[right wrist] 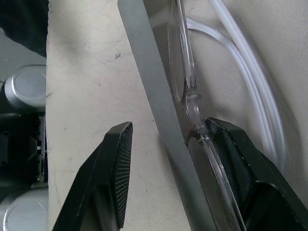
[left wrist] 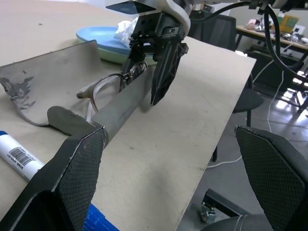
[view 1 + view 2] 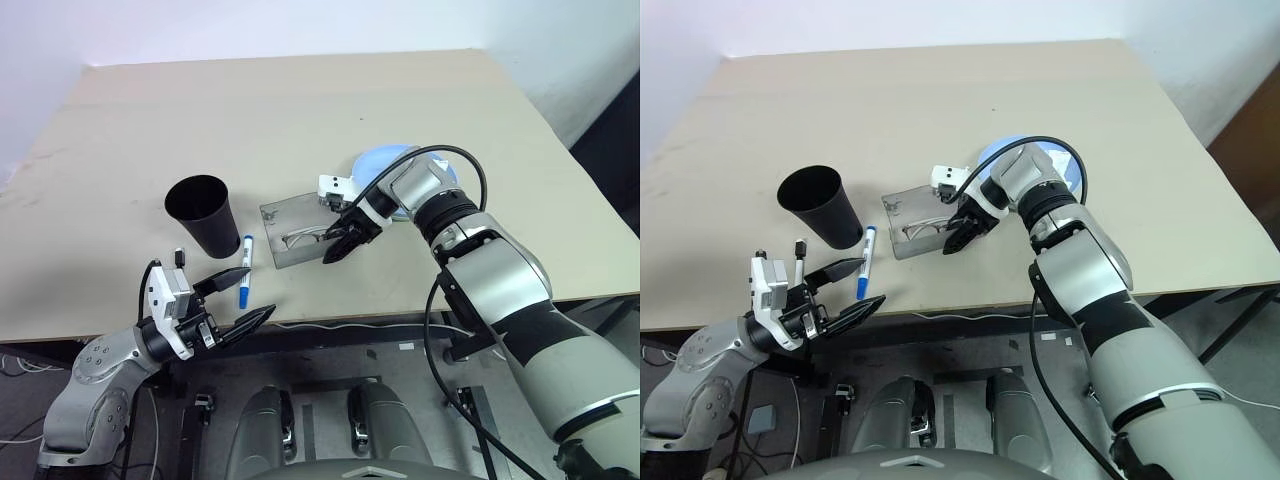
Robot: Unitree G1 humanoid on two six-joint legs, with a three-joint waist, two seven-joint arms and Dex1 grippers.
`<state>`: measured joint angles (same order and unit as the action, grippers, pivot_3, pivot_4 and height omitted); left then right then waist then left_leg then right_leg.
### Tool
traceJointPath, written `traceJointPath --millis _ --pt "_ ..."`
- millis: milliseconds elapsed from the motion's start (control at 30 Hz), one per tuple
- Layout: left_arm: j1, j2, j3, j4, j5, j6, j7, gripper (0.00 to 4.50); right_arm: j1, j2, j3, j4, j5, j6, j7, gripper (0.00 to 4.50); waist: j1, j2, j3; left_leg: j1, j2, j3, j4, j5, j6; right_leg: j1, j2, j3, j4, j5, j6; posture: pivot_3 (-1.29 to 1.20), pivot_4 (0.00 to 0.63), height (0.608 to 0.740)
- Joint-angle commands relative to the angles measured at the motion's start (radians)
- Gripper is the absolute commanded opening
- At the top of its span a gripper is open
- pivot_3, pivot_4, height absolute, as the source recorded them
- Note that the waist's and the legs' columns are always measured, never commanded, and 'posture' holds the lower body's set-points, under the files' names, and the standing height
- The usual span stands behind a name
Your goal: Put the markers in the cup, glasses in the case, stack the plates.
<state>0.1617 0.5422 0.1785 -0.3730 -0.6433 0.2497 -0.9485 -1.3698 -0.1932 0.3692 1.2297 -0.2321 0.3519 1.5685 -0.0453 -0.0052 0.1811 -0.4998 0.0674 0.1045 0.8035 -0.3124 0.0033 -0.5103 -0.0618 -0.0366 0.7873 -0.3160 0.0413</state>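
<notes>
The grey case (image 3: pixel 290 232) lies open on the table to the right of the black cup (image 3: pixel 205 215). The clear-rimmed glasses (image 2: pixel 108 84) rest inside it, leaning on its front wall. My right gripper (image 3: pixel 335 250) points down at the case with its fingers apart. They straddle the front wall, one outside over the table and one inside against the bridge of the glasses (image 1: pixel 180 72). A blue-capped marker (image 3: pixel 245 268) lies beside the cup. My left gripper (image 3: pixel 255 292) stands open at the table's front edge, near that marker. The light blue plate (image 2: pixel 96 36) sits on the green plate (image 2: pixel 115 55).
A crumpled white tissue (image 2: pixel 124 31) lies on the blue plate, behind my right wrist. The table's front edge (image 3: pixel 330 322) runs just under my left gripper. A black cable (image 3: pixel 470 170) loops over my right forearm.
</notes>
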Motion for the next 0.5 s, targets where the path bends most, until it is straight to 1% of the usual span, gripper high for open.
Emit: traceJointPath --millis 33,167,300,400,500 --pt "-0.004 0.005 0.011 -0.013 -0.008 -0.016 -0.010 4.50 -0.047 0.002 -0.028 -0.007 0.016 0.001 -0.004 2.52 0.000 0.000 0.000 0.000 0.000 0.000 0.000 0.000 0.000 0.000 0.000 0.000 0.000 0.000 0.000 0.00 0.150 0.670" --pt "-0.011 0.004 0.008 -0.008 -0.005 -0.015 -0.013 4.50 -0.058 0.001 -0.048 -0.018 0.028 -0.023 -0.013 2.52 0.000 0.000 0.000 0.000 0.000 0.000 0.000 0.000 0.000 0.000 0.000 0.000 0.000 0.000 0.000 0.00 0.150 0.670" --pt "-0.015 0.003 0.007 -0.003 -0.003 -0.017 -0.016 4.50 -0.085 -0.002 -0.068 -0.024 0.042 -0.020 0.008 2.52 0.000 0.000 0.000 0.000 0.000 0.000 0.000 0.000 0.000 0.000 0.000 0.000 0.000 0.000 0.000 0.00 0.150 0.670" --pt "-0.018 0.002 0.005 0.005 0.000 -0.021 -0.021 4.50 -0.087 -0.004 -0.056 -0.025 0.029 -0.030 0.022 2.52 0.000 0.000 0.000 0.000 0.000 0.000 0.000 0.000 0.000 0.000 0.000 0.000 0.000 0.000 0.000 0.00 0.150 0.670" --pt "-0.023 -0.003 0.000 0.014 0.005 -0.027 -0.022 4.50 -0.055 -0.013 -0.019 -0.036 -0.010 -0.102 -0.001 2.52 0.000 0.000 0.000 0.000 0.000 0.000 0.000 0.000 0.000 0.000 0.000 0.000 0.000 0.000 0.000 0.00 0.150 0.670"
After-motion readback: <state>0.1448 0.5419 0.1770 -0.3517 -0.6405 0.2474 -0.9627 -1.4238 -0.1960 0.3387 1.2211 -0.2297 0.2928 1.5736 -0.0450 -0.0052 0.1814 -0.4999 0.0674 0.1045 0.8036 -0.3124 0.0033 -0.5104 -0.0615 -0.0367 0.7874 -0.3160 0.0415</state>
